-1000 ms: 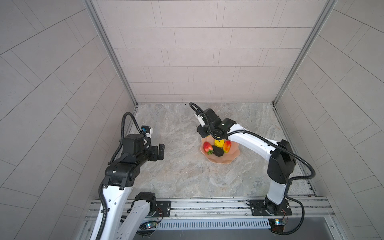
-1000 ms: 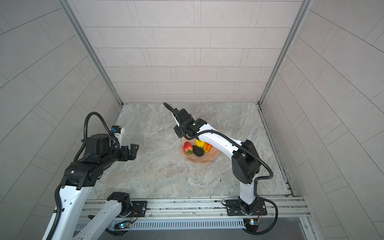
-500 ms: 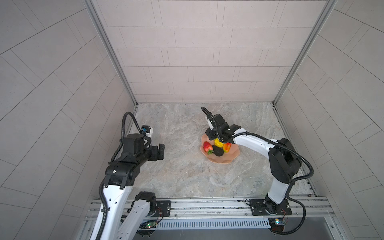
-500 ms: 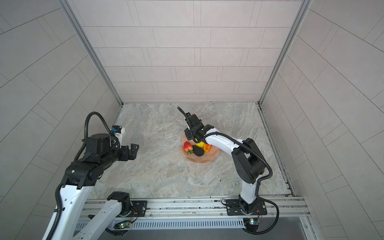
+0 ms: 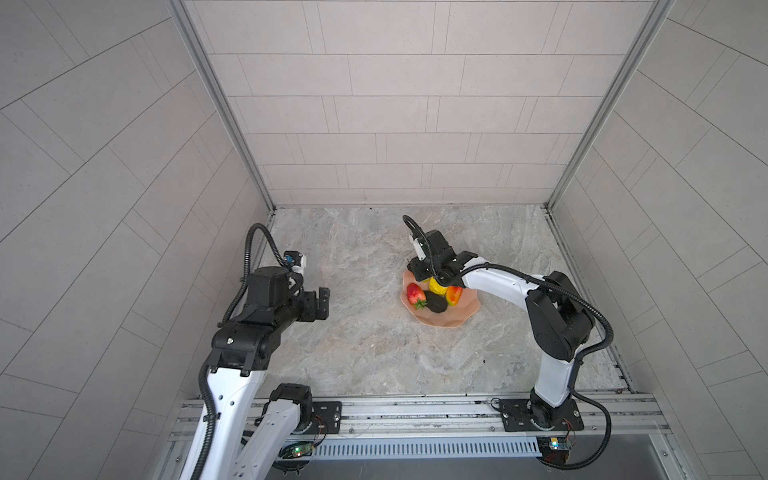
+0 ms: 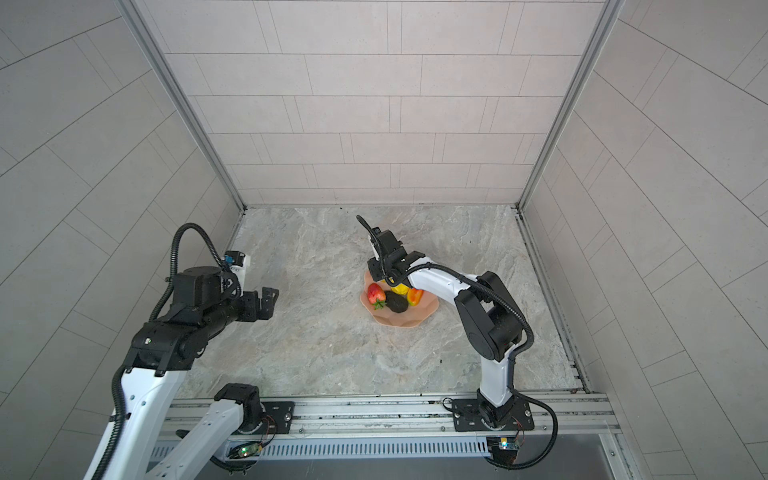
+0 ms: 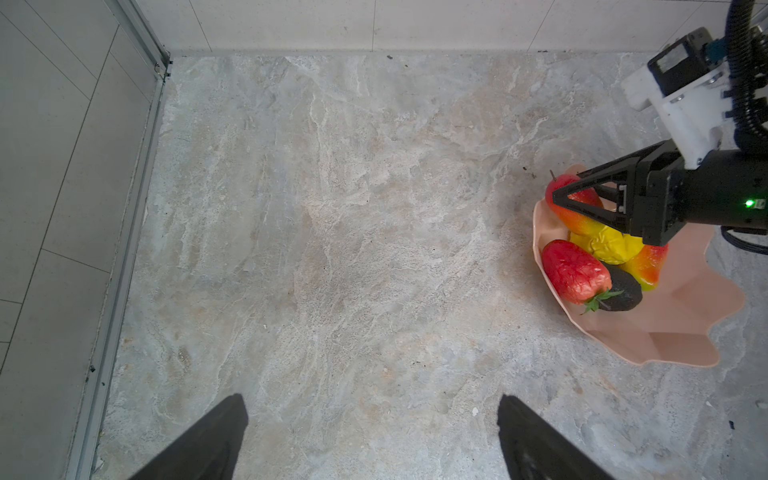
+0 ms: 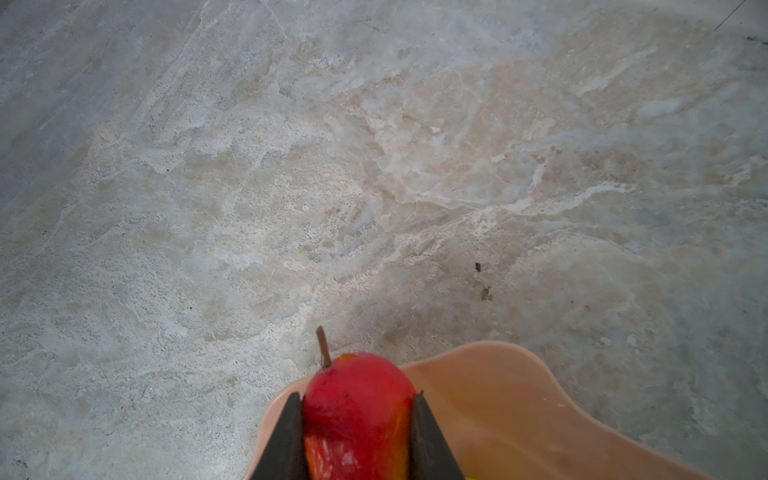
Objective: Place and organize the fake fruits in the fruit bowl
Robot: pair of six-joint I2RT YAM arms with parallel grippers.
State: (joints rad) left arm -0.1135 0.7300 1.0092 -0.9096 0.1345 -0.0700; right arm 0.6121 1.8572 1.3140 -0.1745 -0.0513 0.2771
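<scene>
Clamping half-hidden mango (image 8: 357, 399), seemingly over bowl (image 8: 507, 390)

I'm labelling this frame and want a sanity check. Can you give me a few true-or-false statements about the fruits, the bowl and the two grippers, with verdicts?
1. The right gripper is shut on a red-yellow mango. True.
2. The yellow apple-like fruit sits in the fruit bowl. True.
3. The strawberry lies outside the fruit bowl. False: it lies inside, against the avocado.
4. The left gripper grips the avocado. False: it is open, holds nothing and is well away from the bowl.
</scene>
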